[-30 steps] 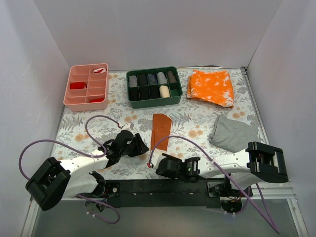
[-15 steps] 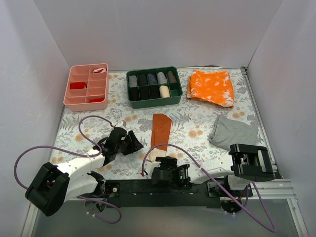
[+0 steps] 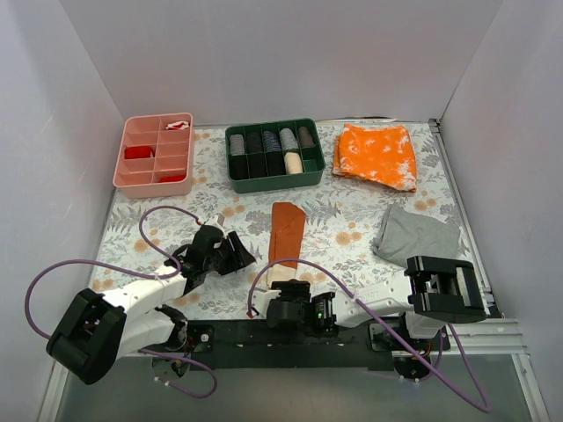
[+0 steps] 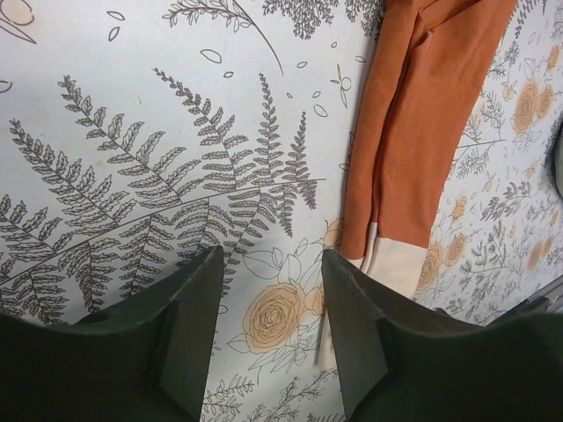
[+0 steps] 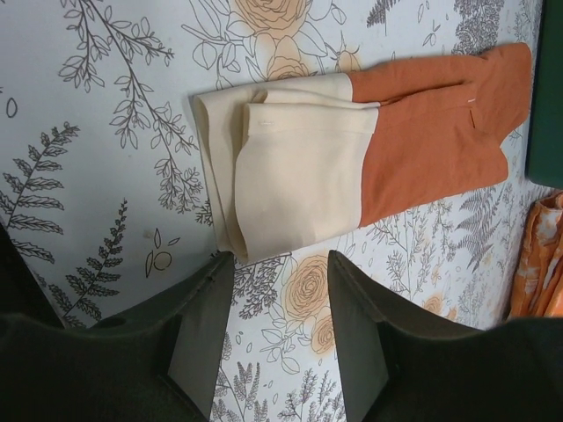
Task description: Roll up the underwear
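Observation:
The underwear lies flat as a long folded strip mid-table, rust-brown with a cream near end. My left gripper is open just left of that strip, over bare tablecloth. In the left wrist view the left gripper holds nothing, and the underwear runs past its right finger. My right gripper sits at the strip's near end. In the right wrist view the right gripper is open and empty, with the cream folded edge of the underwear just beyond the fingertips.
A pink divided tray stands at the back left and a green organizer with rolled garments at the back centre. A bright orange speckled cloth lies back right, a grey cloth at the right. White walls enclose the table.
My right arm has swung left, bringing its gripper to the underwear's near end. The left gripper has shifted slightly left and away and opened a little.

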